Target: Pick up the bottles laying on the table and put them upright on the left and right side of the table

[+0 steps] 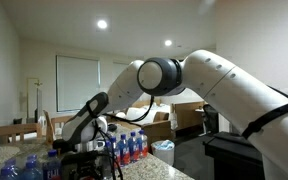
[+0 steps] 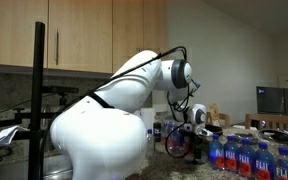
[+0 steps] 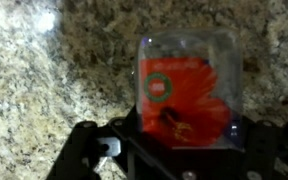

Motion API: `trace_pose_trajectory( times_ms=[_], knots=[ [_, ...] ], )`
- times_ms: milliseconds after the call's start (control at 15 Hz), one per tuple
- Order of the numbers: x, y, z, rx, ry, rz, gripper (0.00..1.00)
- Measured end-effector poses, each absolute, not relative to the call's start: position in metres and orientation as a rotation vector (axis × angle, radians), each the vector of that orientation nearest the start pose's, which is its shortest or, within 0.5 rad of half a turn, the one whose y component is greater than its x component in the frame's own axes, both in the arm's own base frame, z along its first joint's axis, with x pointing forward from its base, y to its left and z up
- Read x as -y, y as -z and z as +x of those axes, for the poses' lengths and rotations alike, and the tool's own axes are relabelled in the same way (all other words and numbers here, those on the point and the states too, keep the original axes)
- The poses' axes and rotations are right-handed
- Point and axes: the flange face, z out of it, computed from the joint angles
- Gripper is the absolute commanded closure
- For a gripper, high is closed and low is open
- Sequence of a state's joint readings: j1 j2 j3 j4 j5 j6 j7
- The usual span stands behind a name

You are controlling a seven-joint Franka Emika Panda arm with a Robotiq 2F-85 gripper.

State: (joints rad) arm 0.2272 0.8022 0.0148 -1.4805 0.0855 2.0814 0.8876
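1. A white-walled room with ceiling lights. In an exterior view the white arm (image 1: 214, 80) reaches across the frame and bends down to the claw (image 1: 87, 140), held low. Upright bottles (image 1: 131, 148) stand grouped in a row just beyond it, probably so the middle stays free. More blue caps show at the bottom left corner.

2. Wooden cabinets fill the background in an exterior view. The arm's bulk hides much of the scene. The claw (image 2: 181, 140) hangs low, past the arm. A cluster of upright bottles (image 2: 239, 158) with blue and red labels stands near it at the lower right. From here I cannot tell how wide the claw is.

3. The wrist view looks down on the speckled stone table (image 3: 44, 80). One clear bottle (image 3: 184, 85) with a red flower label sits between the dark fingers (image 3: 84, 150) of the claw (image 3: 179, 150). The jaws stand apart, still closing on the bottle from both sides. It is not yet gripped and looks to be resting on the table. Whether it stands fully upright is unclear from this angle.
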Motion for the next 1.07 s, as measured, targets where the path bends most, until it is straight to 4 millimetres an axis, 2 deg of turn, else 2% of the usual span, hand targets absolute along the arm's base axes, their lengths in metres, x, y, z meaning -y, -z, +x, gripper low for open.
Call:
trace_pose_trajectory(
  times_ms=[67, 200, 400, 533, 733, 867, 1067],
  knots=[
    [-0.170, -0.183, 0.673, -1.080, -0.335, -2.971, 0.49],
    [-0.173, -0.184, 0.669, -1.073, -0.333, -2.972, 0.45],
    [-0.180, -0.187, 0.661, -1.055, -0.328, -2.980, 0.47],
    [-0.187, -0.189, 0.653, -1.041, -0.338, -2.987, 0.45],
    [-0.196, -0.188, 0.642, -1.023, -0.346, -2.995, 0.49],
    [-0.201, -0.188, 0.635, -1.012, -0.358, -2.995, 0.46],
    [-0.210, -0.188, 0.625, -1.010, -0.366, -2.993, 0.47]
  ],
)
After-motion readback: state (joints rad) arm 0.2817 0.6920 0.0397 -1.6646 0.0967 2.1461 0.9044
